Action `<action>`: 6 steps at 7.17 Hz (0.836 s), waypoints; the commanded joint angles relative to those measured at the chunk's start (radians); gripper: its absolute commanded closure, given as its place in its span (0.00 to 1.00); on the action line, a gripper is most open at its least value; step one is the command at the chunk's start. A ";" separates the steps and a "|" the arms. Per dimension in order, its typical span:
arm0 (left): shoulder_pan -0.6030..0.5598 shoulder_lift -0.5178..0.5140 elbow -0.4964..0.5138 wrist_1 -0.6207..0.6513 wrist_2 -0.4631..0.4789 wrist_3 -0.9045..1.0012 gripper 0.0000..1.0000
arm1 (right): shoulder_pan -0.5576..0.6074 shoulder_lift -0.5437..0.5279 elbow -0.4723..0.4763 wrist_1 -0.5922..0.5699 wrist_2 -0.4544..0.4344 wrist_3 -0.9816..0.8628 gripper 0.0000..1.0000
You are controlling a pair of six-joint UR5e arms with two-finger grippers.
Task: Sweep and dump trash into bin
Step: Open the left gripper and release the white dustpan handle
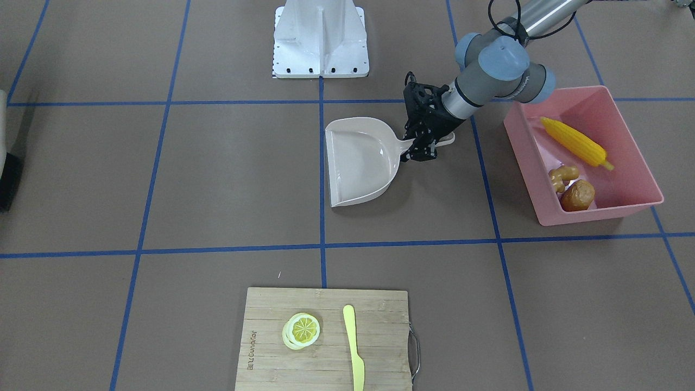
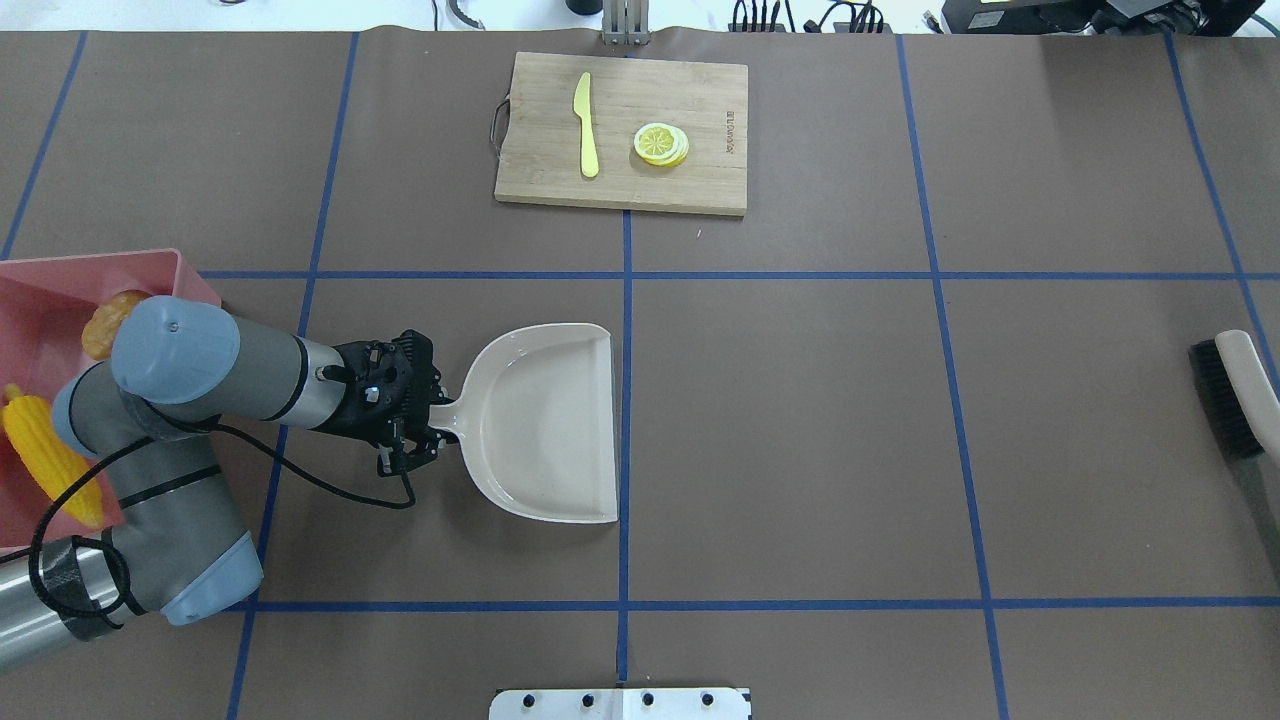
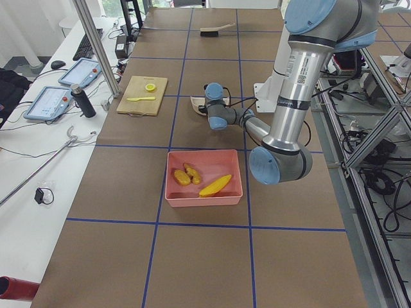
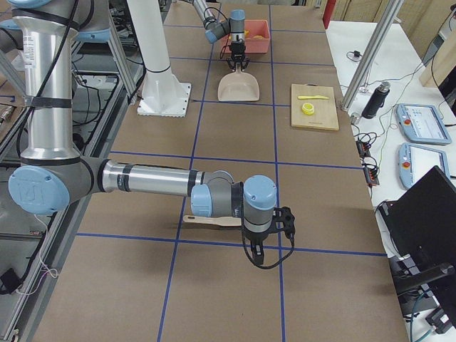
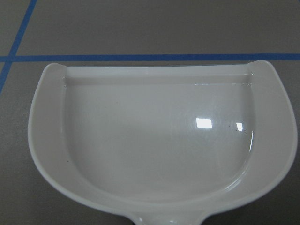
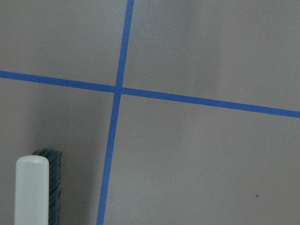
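Note:
The pink bin stands at the table's left end. In it lie the yellow corn cob, the tan ginger root and the brown potato. The corn also shows in the overhead view. The beige dustpan lies flat and empty on the table near the middle. My left gripper is at its handle, fingers closed on it. My right gripper shows only in the right side view, so I cannot tell its state.
The brush lies on the table at the right end, beside my right arm, and its handle shows in the right wrist view. A wooden cutting board at the far edge holds a lemon slice and a yellow knife.

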 commanded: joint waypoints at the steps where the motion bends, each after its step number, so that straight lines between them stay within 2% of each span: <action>1: 0.002 -0.005 -0.004 0.003 0.004 -0.009 0.01 | -0.001 0.001 0.000 0.000 0.000 0.000 0.00; 4: -0.002 0.012 -0.050 0.007 0.004 -0.011 0.01 | -0.001 0.023 -0.017 0.000 0.002 0.002 0.00; 6: -0.002 0.070 -0.148 0.006 0.004 -0.072 0.01 | -0.002 0.026 -0.020 0.000 0.005 0.002 0.00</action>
